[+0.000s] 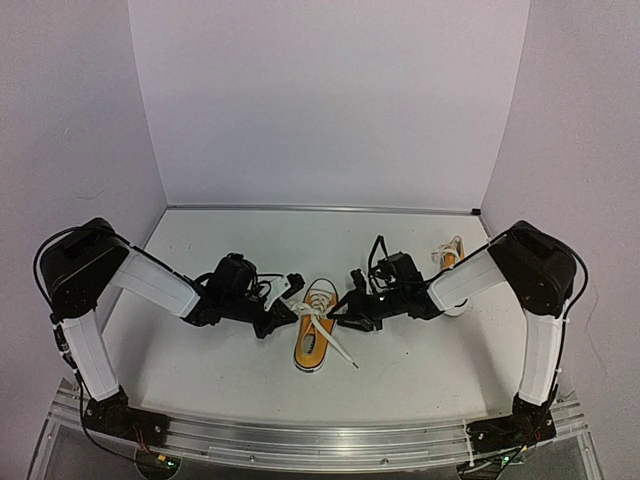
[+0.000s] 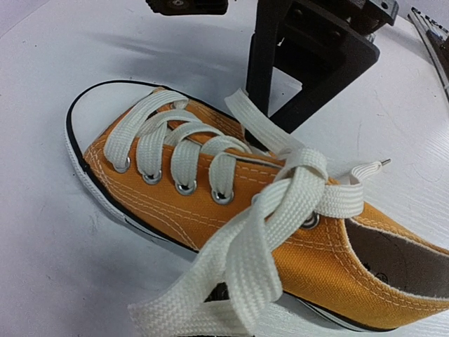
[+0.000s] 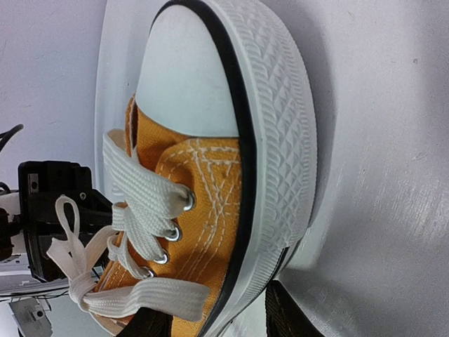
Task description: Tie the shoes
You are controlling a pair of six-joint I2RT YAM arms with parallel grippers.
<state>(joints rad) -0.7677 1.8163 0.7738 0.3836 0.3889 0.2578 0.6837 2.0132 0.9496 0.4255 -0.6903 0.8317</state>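
Note:
One orange-yellow shoe (image 1: 311,347) lies mid-table, its white toe cap pointing away from the arms. It also shows in the left wrist view (image 2: 210,210) and the right wrist view (image 3: 203,196). Its white laces (image 2: 295,189) are crossed in a loose knot above the top eyelets. My left gripper (image 1: 283,312) sits at the shoe's left side, shut on a lace band (image 2: 245,281) that hides its fingers. My right gripper (image 1: 346,312) sits at the shoe's right side. Its jaws stand apart, astride the sole edge (image 3: 280,210), and a lace end (image 3: 154,298) lies over one finger. The second shoe (image 1: 449,262) lies behind the right arm.
White walls close in the table on the left, back and right. The right gripper's black fingers (image 2: 280,84) show beyond the shoe in the left wrist view. A long lace end (image 1: 338,348) trails toward the near edge. The arm bases stand on a metal rail (image 1: 300,435).

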